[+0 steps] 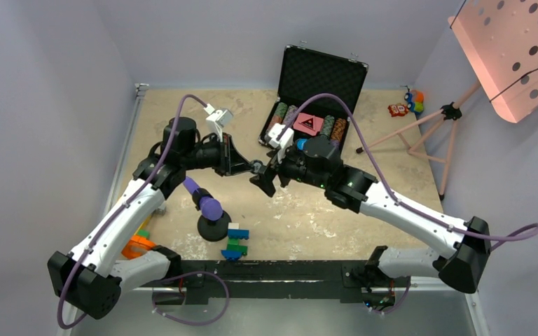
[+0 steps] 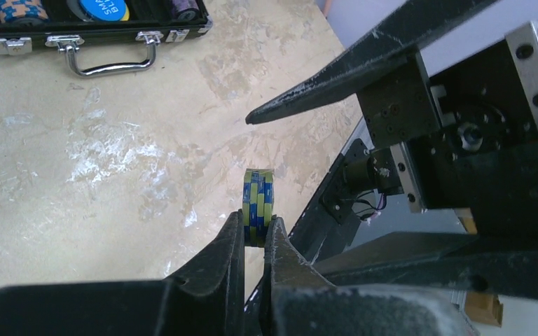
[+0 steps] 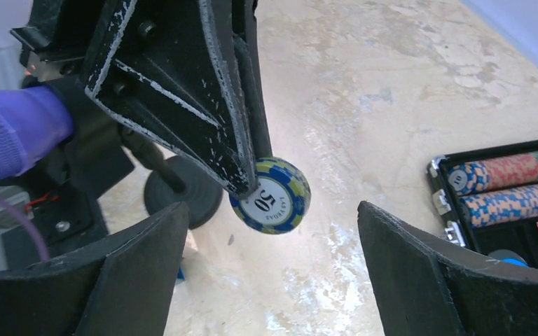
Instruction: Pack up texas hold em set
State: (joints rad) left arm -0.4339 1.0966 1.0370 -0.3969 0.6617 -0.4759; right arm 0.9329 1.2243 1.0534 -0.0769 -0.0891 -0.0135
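My left gripper [image 2: 256, 231] is shut on a small stack of blue-and-yellow poker chips [image 2: 258, 203], held edge-on above the table; the chips' face [image 3: 272, 198] reads "50" in the right wrist view. My right gripper [image 3: 273, 238] is open and empty, its fingers on either side of the chips and just short of them. The two grippers meet mid-table [image 1: 258, 169]. The black case [image 1: 322, 73] stands open at the back, lid up, with rows of striped chips [image 1: 280, 115] and a pink card deck [image 1: 308, 123] inside. Its handle [image 2: 109, 61] and latches show in the left wrist view.
A purple-tipped object on a round black base [image 1: 212, 225] stands near the front left, with a toy-brick figure [image 1: 237, 241] beside it. Orange and green bricks [image 1: 139, 245] lie under the left arm. Small toys [image 1: 408, 105] and a pink stand [image 1: 511, 49] are at the back right.
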